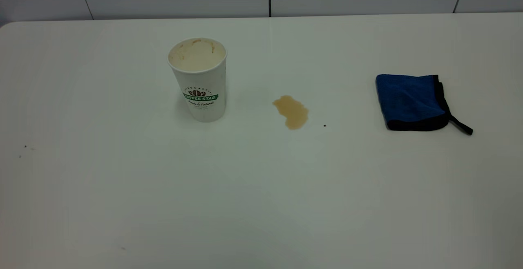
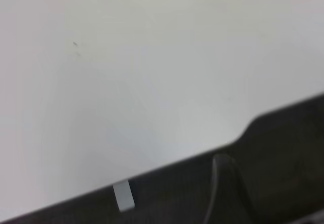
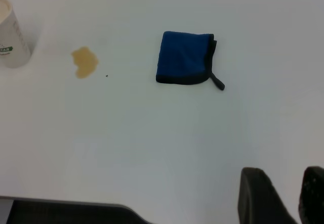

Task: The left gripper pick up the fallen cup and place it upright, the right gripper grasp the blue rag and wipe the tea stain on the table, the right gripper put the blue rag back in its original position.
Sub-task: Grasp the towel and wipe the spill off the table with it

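Paper cup [image 1: 198,79]: stands upright on the white table [image 1: 261,203], mouth up, brown residue inside; the righting step appears complete.
Tea stain [image 1: 291,112]: small tan puddle just to the right of the cup in the exterior view, not touching it; unwiped.
Blue rag [image 1: 410,102]: folded flat with a black edge and loop, well to the right of the cup, beyond the stain; untouched, presumably at its original position.
Dark speck [image 1: 325,125]: tiny dot near the stain, on the side away from the cup.
Left gripper: not visible in any view; the left wrist view shows only bare table and its dark edge, so the arm seems parked away from the cup; finger state cannot be told.
Right gripper [image 3: 283,196]: two dark fingertips with a gap between them, holding nothing, well apart from the cup and short of the rag.
Step in hand (judgement): the right arm's reach for the rag; the parted fingers suit a grasp.
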